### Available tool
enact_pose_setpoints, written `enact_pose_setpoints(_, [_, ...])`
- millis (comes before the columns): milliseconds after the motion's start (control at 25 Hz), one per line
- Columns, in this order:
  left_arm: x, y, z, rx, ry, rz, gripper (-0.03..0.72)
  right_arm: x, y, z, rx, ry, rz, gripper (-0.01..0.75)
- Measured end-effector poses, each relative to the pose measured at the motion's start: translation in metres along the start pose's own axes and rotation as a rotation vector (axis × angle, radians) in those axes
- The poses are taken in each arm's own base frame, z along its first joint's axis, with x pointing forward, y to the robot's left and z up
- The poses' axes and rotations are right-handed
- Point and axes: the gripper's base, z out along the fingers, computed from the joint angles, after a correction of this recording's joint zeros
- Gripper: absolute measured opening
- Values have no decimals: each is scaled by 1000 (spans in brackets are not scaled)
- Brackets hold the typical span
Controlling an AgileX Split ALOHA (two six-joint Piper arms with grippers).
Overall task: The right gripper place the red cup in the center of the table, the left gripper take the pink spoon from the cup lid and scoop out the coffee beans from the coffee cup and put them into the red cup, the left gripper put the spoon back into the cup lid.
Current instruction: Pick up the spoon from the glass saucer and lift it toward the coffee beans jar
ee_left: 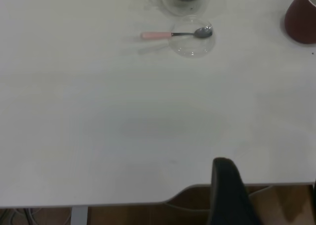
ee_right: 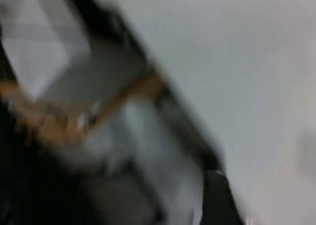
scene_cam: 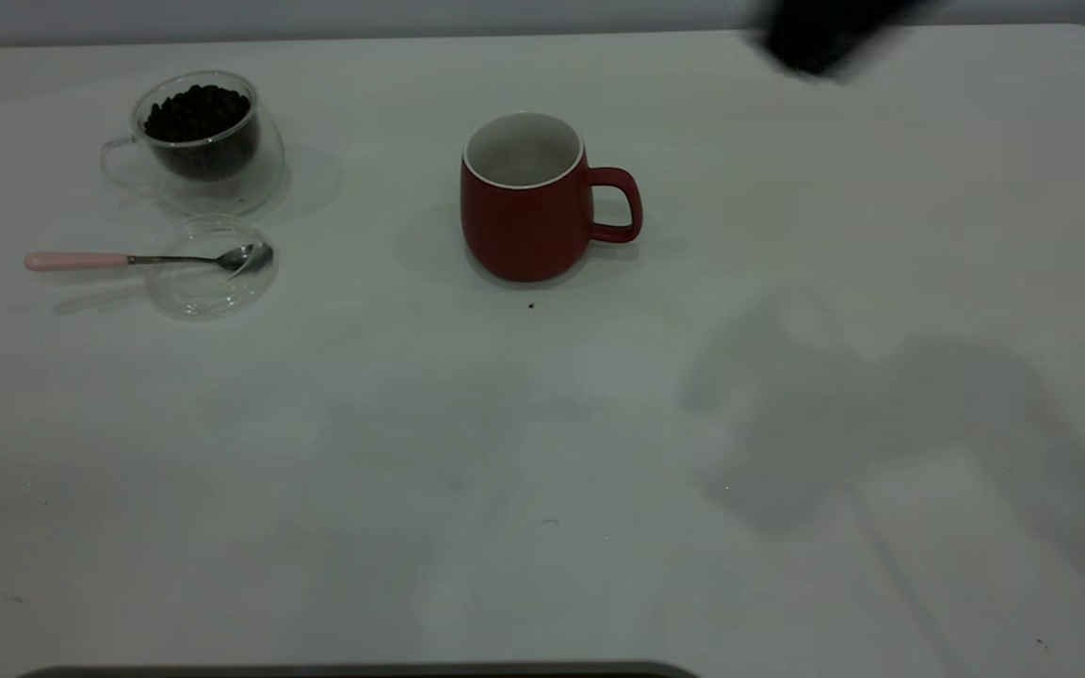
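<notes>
The red cup (scene_cam: 526, 198) stands mid-table. The pink spoon (scene_cam: 142, 259) lies crosswise at the frame's left, bowl on the lid (scene_cam: 208, 287), nearer the left arm; both grippers are open.

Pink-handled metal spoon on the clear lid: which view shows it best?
The exterior view: the pink-handled metal spoon lies whole, bowl on the clear glass lid, handle over the table. The left wrist view shows it farther off; the right wrist view does not show it.
</notes>
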Motion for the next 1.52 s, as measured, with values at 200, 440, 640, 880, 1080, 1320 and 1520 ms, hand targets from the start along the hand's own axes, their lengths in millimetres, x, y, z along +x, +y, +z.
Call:
enact_pose_setpoints(200, [0,0,0,0,0,0,464,76,22,-32,334,193,196,516])
enact_pose_setpoints(440, [0,0,0,0,0,0,464,150,49,-37,498,180,357,516])
enact_pose_setpoints(640, [0,0,0,0,0,0,464,190,63,-25,548,25,411,516])
enact_pose_setpoints(880, [0,0,0,0,0,-1,464,212,86,-46,636,-263,388,516])
enact_pose_setpoints(1080, [0,0,0,0,0,-1,464,235,107,-59,685,-480,340,515])
enact_pose_setpoints(1320, [0,0,0,0,0,-1,464,265,128,-66,789,-735,349,489])
enact_pose_setpoints(1520, [0,0,0,0,0,-1,464,272,133,-65,838,-787,375,455])
